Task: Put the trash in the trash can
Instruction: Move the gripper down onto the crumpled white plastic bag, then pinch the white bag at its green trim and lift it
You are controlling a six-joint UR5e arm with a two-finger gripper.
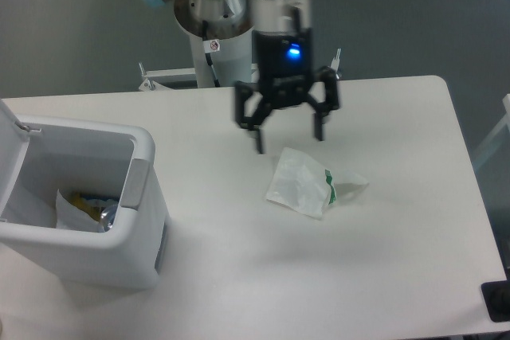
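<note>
With fingers (288,142) apart high above the wrapper (307,183), we drop straight down, straddle its raised crumple, then pinch.

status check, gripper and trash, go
Gripper open, empty, above wrapper. Bottle in trash can. Nothing in the way.
</note>
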